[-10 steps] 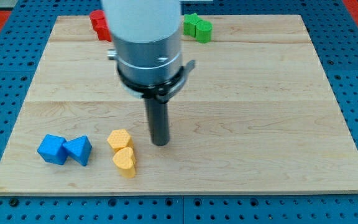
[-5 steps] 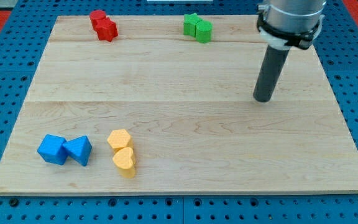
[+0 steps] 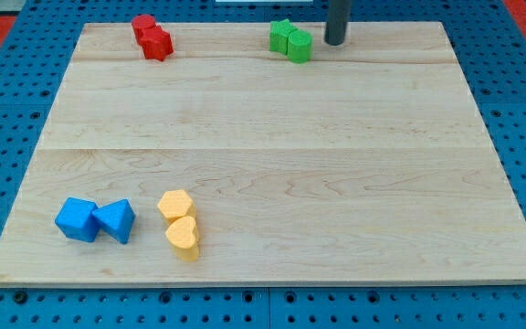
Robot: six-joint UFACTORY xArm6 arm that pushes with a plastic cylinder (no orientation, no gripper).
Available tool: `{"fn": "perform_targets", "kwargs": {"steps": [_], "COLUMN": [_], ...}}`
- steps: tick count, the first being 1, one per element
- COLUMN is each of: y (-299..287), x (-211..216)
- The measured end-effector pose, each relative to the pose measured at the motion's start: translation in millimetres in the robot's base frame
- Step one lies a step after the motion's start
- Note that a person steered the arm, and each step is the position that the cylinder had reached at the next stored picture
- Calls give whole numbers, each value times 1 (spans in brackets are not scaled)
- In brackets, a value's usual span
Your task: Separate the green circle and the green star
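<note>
The green star [image 3: 281, 36] and the green circle [image 3: 299, 45] sit touching each other near the view's top edge, a little right of centre, the circle on the star's right and slightly lower. My tip [image 3: 335, 42] stands on the board just to the right of the green circle, a small gap apart from it. Only the lower part of the dark rod shows.
Two red blocks [image 3: 152, 37] touch at the view's top left. A blue cube [image 3: 77, 219] and a blue triangular block [image 3: 115, 220] sit at the bottom left, with a yellow hexagon [image 3: 175, 205] and a yellow heart [image 3: 184, 238] beside them. The wooden board [image 3: 272, 164] lies on blue pegboard.
My tip has moved from the board's lower middle to the right side, then up to the top edge beside the green circle. No block has moved.
</note>
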State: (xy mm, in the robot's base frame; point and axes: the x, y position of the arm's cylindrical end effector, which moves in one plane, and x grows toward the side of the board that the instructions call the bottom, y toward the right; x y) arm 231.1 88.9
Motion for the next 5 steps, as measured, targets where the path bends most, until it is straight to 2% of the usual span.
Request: {"fn": "perform_targets", "kwargs": {"steps": [2, 3, 4, 5], "y": [-57, -57, -64, -86], "x": [29, 20, -12, -9]}}
